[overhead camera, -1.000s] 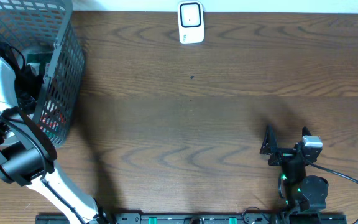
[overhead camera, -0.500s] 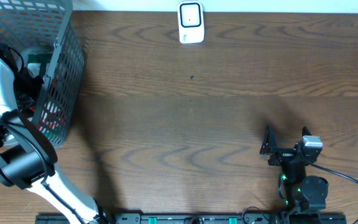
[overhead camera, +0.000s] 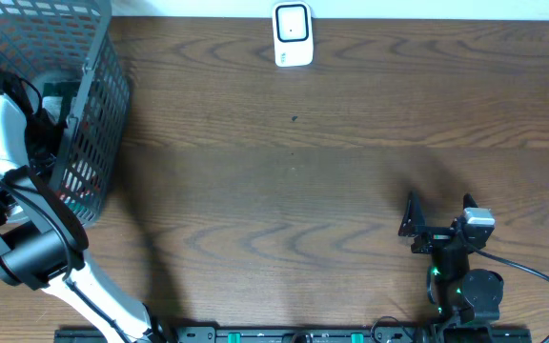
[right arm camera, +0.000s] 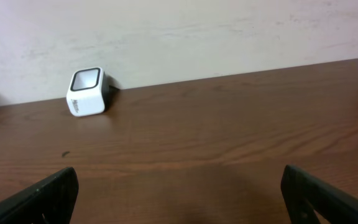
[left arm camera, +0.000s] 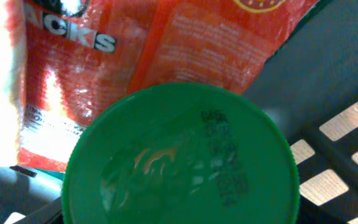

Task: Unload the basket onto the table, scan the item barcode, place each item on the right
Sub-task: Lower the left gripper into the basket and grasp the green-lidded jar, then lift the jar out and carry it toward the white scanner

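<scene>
My left arm (overhead camera: 3,133) reaches down into the grey wire basket (overhead camera: 98,105) at the table's left end, and its gripper is hidden among the mesh. The left wrist view is filled by a round green lid (left arm camera: 179,155) with dark printed code on it, very close under the camera. A red snack packet (left arm camera: 166,50) lies beyond the lid. None of that gripper's fingers show. The white barcode scanner (overhead camera: 293,35) stands at the far edge of the table; it also appears in the right wrist view (right arm camera: 87,92). My right gripper (overhead camera: 439,204) rests open and empty near the front right.
The basket's dark floor grid (left arm camera: 347,143) shows to the right of the lid. Red packaging (overhead camera: 79,181) is visible through the basket's mesh wall. Brown wood table (overhead camera: 294,191) stretches between the basket and the right arm. A pale wall (right arm camera: 179,31) rises behind the scanner.
The left arm has shifted very slightly inside the basket. The right arm and the scanner have not moved.
</scene>
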